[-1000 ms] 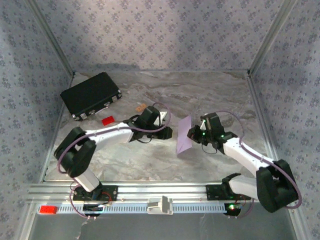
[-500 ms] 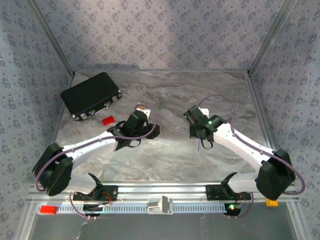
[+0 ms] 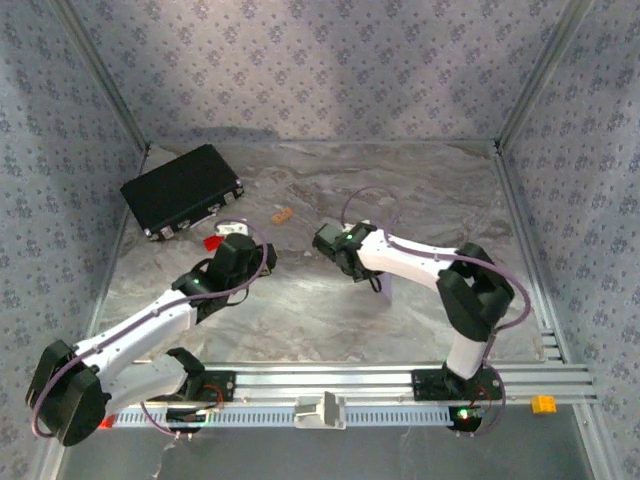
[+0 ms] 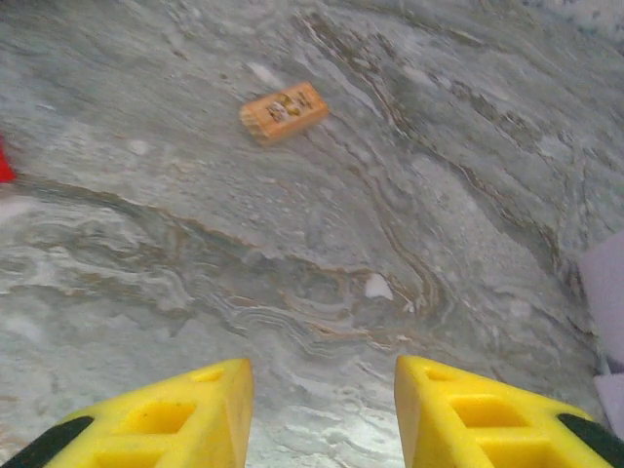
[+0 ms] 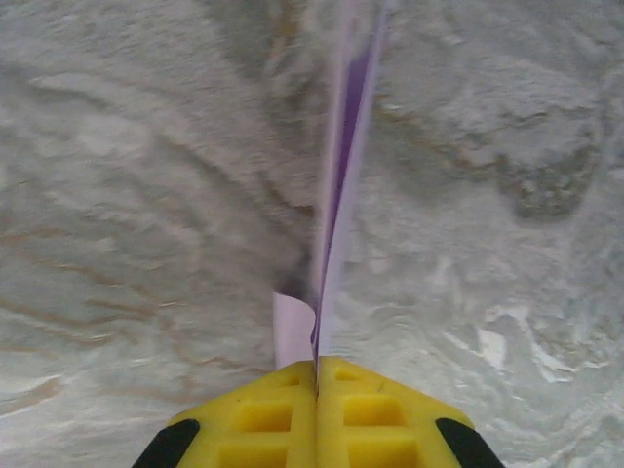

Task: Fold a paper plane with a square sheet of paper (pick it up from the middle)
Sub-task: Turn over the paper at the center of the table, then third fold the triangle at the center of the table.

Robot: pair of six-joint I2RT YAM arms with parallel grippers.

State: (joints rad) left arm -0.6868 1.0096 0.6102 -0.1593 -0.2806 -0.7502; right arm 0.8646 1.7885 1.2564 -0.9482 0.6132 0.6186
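The square sheet of paper (image 5: 336, 166), pale lilac and folded double, stands edge-on in the right wrist view. My right gripper (image 5: 317, 366) is shut on its near edge, and a small flap curls out to the left of the fingers. In the top view a scrap of the paper (image 3: 384, 288) shows beside the right forearm, near the table's middle. My left gripper (image 4: 322, 385) is open over bare marble with nothing between its yellow fingers (image 4: 210, 395). A corner of the paper (image 4: 609, 292) shows at the right edge of the left wrist view.
A black case (image 3: 182, 190) lies at the back left. A small red block (image 3: 212, 241) sits just in front of it, close to the left wrist. A tan block (image 3: 283, 214) (image 4: 283, 110) lies ahead of the left gripper. Patterned walls enclose the marble table (image 3: 300, 310).
The right arm turned its wrist almost on the spot, holding the folded paper. The left arm drew back to the left and its jaws opened wider.
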